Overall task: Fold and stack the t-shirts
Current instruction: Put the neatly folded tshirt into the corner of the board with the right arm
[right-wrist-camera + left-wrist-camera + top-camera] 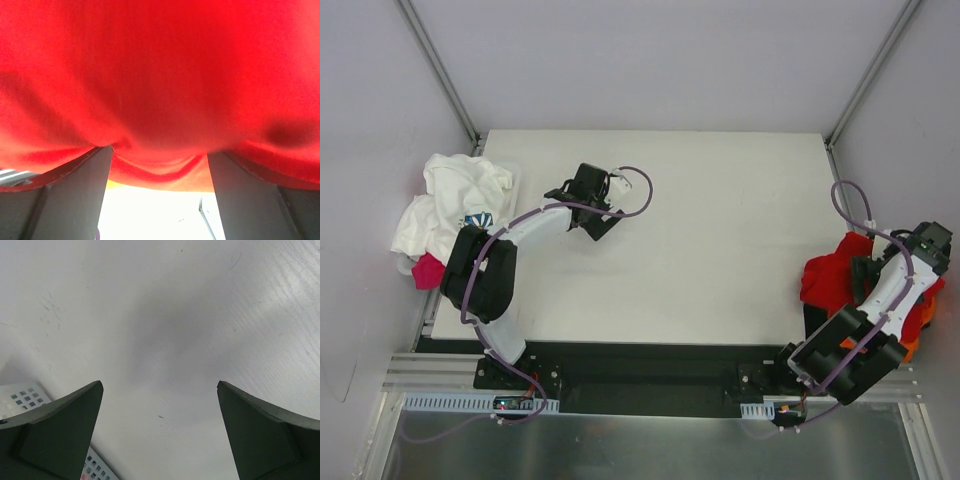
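A pile of t-shirts lies at the table's left edge, with a white one with blue print (455, 205) over a pink one (428, 270). My left gripper (580, 210) is open and empty over bare table, to the right of that pile; its jaws stand wide apart in the left wrist view (160, 385). A bright red t-shirt (832, 275) lies crumpled at the right edge, with an orange one (920, 335) beside it. My right gripper (863, 280) is open and pressed into the red t-shirt (160, 75), whose cloth drapes over both fingertips (160, 150).
The white table (700, 230) runs between the two piles. Metal frame posts (440, 70) stand at the back corners. A slotted cable duct (450, 402) runs along the near edge by the arm bases. A patch of white with small squares (22, 396) shows beside my left finger.
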`<action>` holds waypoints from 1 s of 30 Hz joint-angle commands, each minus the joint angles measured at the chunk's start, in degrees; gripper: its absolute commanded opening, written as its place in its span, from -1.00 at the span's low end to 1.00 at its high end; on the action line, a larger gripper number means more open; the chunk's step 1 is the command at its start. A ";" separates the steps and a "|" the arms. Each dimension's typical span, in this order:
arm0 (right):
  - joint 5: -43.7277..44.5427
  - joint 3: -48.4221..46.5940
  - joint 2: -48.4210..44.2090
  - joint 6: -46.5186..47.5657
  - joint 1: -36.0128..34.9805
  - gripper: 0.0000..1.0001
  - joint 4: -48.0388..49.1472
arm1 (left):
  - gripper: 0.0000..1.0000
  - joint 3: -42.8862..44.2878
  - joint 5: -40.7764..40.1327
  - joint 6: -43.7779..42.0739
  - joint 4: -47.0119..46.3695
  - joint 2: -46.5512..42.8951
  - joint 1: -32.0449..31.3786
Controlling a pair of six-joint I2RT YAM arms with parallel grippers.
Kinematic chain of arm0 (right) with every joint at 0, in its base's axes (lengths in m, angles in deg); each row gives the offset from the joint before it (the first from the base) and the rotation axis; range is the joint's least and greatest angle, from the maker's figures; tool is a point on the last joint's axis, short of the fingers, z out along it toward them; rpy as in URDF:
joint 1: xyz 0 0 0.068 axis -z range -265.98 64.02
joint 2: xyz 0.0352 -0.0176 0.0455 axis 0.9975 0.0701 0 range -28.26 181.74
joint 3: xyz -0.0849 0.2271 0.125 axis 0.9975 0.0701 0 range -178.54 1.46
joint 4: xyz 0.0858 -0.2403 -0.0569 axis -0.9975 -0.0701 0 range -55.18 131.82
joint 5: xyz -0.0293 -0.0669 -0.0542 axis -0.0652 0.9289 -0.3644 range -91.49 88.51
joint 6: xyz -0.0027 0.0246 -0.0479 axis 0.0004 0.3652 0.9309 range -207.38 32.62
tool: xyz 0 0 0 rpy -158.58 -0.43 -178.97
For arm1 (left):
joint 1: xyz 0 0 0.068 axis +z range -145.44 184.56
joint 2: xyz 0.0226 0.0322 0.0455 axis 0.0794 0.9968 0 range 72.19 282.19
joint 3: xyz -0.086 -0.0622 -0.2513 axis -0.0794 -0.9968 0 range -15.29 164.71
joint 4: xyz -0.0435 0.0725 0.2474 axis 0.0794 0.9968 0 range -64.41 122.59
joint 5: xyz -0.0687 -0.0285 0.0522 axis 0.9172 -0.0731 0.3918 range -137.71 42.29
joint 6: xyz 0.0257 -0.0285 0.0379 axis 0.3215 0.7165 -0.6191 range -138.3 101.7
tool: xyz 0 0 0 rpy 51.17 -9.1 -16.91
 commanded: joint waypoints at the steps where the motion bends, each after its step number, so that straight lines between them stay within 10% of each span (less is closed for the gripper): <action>1: -2.82 -6.37 -3.26 -0.11 0.49 0.58 -4.62 | 0.99 -0.40 -0.65 0.74 -0.84 -1.97 -0.37; 18: -13.27 -18.07 -11.44 -3.36 -3.81 0.68 -16.93 | 0.99 0.57 -1.44 2.84 -1.10 -4.95 -0.28; 20: -14.68 -17.46 -12.40 -4.50 -6.53 0.98 -16.58 | 0.99 0.39 -1.70 3.63 -1.37 -6.98 -0.19; 30: -13.48 -15.44 -10.92 -18.21 -30.93 0.93 -10.61 | 0.99 -0.66 -3.37 9.43 -1.28 -11.89 5.78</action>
